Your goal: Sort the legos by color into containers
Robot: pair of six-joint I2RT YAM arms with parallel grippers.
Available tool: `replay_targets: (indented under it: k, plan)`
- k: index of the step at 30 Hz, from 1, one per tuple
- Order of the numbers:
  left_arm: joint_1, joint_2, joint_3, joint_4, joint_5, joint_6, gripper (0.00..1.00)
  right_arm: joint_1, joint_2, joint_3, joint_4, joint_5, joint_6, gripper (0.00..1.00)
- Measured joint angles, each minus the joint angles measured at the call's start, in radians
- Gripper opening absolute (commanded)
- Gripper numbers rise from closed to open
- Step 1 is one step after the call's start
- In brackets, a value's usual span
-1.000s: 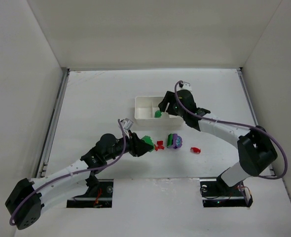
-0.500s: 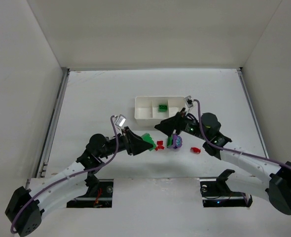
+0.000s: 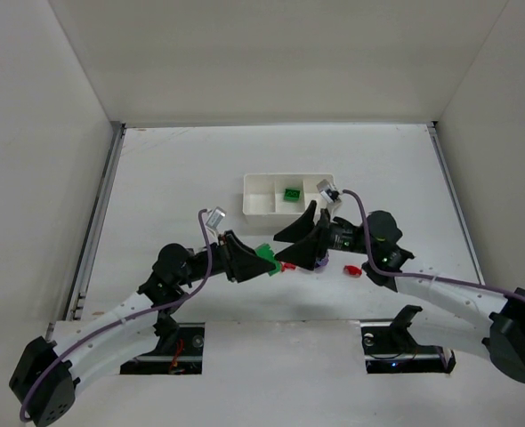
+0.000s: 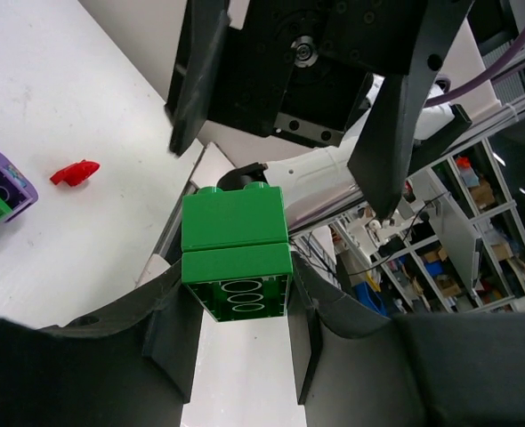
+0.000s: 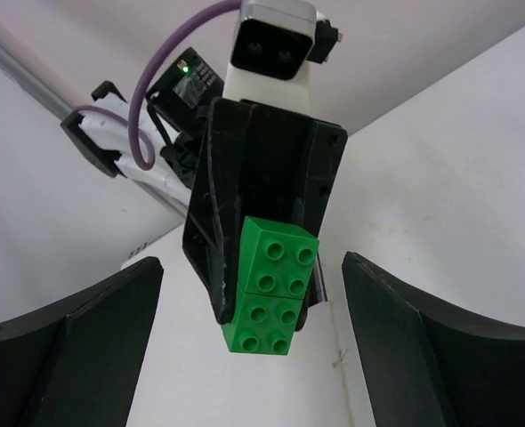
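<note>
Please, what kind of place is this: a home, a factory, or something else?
Probably a robotics lab. The white table sits inside plain white walls, and the left wrist view shows workshop shelves crowded with equipment beyond it.

I see a green two-brick stack (image 4: 236,258) pinched in my left hand (image 3: 261,259), one green lego (image 3: 292,194) lying in the white tray's (image 3: 261,201) middle compartment, and a red lego (image 3: 352,269) on the worktop (image 3: 173,178), nearer right.
</note>
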Motion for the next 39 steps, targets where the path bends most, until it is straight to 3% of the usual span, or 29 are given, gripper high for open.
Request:
replay_targets:
  k: [5,24,39]
  plan:
    - [-0.012,0.008,0.0,0.008,0.004,-0.002,0.22,0.017,0.068,0.007,0.0,-0.013,0.006,0.84]
    - [-0.035,0.022,0.0,0.005,0.007,0.0,0.22,0.049,0.139,0.049,0.01,-0.018,0.021,0.44]
    - [-0.014,0.018,-0.002,0.005,-0.02,0.006,0.19,-0.017,0.138,0.048,0.016,-0.043,0.052,0.38]
